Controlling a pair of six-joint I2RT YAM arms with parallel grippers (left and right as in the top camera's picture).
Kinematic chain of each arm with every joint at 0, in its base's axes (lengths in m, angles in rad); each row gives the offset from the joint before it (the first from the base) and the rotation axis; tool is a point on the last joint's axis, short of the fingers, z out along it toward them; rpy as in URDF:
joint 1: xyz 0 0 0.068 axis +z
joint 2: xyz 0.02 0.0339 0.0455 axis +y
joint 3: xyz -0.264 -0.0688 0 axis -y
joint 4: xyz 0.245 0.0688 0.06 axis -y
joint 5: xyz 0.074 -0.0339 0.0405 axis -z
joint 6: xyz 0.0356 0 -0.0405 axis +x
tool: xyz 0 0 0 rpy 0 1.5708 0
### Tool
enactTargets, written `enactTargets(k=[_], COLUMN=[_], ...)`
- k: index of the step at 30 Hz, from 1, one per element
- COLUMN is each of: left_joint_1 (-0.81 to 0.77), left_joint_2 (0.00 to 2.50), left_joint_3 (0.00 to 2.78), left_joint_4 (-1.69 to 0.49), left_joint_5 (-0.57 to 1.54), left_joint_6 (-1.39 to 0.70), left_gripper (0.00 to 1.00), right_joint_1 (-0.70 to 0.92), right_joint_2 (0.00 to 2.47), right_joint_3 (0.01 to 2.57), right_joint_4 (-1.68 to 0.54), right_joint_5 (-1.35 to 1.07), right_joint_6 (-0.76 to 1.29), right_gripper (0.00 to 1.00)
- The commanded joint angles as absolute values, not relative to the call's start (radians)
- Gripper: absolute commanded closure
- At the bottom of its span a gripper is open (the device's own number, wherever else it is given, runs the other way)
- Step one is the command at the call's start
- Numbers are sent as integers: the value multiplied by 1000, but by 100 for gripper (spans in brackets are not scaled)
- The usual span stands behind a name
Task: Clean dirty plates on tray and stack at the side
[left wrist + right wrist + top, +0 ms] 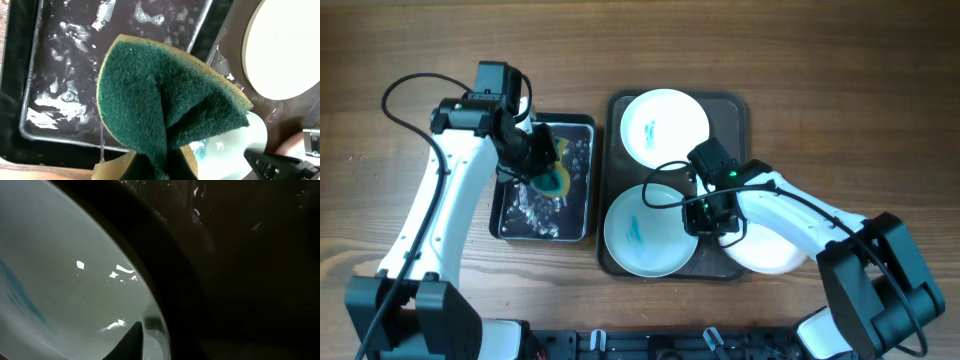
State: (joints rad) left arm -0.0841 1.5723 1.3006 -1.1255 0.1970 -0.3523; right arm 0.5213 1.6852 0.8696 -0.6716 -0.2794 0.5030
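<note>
Here, creased green sponge [165, 100] over wet metal basin [65, 50].

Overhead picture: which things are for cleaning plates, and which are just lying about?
For the job: sponge, water pan, tray, top plate, bottom plate, side plate.
Just lying about: nothing.

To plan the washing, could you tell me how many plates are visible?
3: far plate and near-left plate on the tray, right plate half-hidden under the right arm; more may lie beneath.
</note>
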Motion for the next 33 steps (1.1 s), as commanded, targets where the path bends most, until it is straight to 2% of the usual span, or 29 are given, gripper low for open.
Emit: enactTargets(k=[1,4,12,14,18,19,21,22,28,33], left_joint_1=[-83,-83,-144,-173,-219,-227,-239,-248,-317,-421], left_joint_2=[1546,1546,1546,1546,1547,1547,1551,1555,1583,1650], left_joint_3=[1318,1318,1318,1318,1312,1312,1312,1311,1246,1106], left_joint_4=[-1127,-1127,-1117,-1110,-1093,-1090,-1088,-1089,-1025,-808], left_joint_5=[220,220,220,220,220,220,221,221,281,425], left_joint_6=[-343,-343,-343,-344,-348,-355,-380,-398,-442,-552], left_gripper=[96,96,96,96,96,96,96,96,96,96], right_joint_1=[517,517,517,517,517,517,516,514,454,408], right_joint_2=[1663,1602,1584,1599,1626,1629,1629,1629,1629,1629], right_joint_3=[866,866,836,802,751,750,751,751,752,756], right_joint_4=[-691,-714,-683,-631,-548,-547,-546,-545,-538,-536], right_joint_5=[-216,-218,-216,-218,-228,-222,-190,-174,-172,-172], right_joint_6=[515,497,522,549,549,549,550,552,583,609], right_gripper=[74,71,73,78,79,81,94,96,96,96])
